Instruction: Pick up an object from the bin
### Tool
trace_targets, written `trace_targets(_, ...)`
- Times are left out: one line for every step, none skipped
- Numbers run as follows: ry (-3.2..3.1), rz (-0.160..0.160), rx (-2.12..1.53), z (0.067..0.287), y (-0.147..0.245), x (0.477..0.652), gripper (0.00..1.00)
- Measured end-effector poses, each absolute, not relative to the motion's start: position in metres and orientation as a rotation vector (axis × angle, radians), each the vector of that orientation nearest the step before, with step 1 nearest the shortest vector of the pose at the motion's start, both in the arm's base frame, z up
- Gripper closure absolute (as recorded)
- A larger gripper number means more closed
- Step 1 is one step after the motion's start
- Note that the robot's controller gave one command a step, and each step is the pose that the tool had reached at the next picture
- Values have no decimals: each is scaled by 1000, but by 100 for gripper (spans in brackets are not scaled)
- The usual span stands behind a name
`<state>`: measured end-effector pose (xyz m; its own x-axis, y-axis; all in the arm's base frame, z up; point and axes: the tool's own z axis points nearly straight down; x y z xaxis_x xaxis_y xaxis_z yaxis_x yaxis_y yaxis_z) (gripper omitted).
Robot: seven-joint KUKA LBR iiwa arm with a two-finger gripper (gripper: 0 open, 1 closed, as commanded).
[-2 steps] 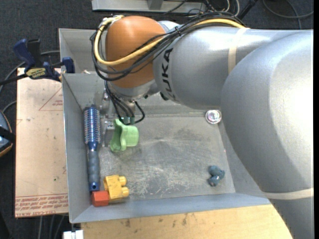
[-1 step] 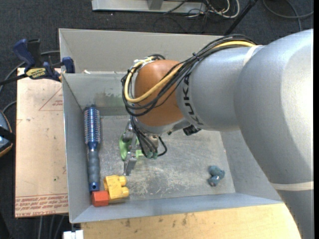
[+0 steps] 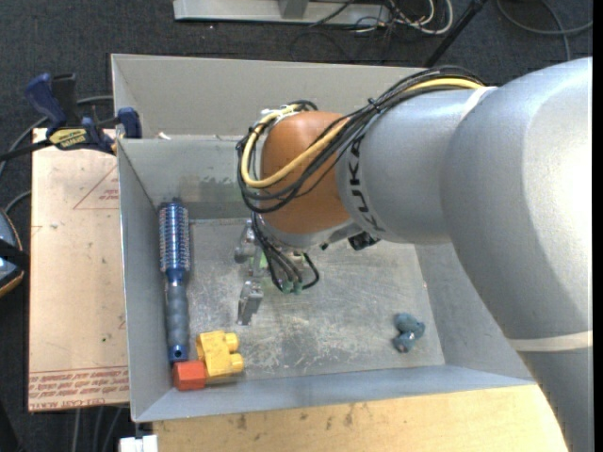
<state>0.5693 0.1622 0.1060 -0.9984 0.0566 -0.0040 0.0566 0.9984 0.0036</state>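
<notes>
Grey arm [image 3: 471, 158] hangs its fingers [image 3: 251, 304] spread, empty, near blue brush [image 3: 173, 243] and yellow block [image 3: 220, 351].

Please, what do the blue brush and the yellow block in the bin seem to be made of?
The blue brush looks like glossy plastic: its ribbed head shines in bands, though thin metal is possible. The yellow block looks like hard moulded plastic, smooth and evenly coloured, with raised studs like a toy brick.

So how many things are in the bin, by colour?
Blue hairbrush: 1
Yellow block: 1
Orange block: 1
Grey-blue small lump: 1
Total: 4
</notes>
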Motion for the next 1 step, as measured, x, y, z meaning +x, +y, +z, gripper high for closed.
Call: trace_targets(3140,-1,68,110,120,570,0)
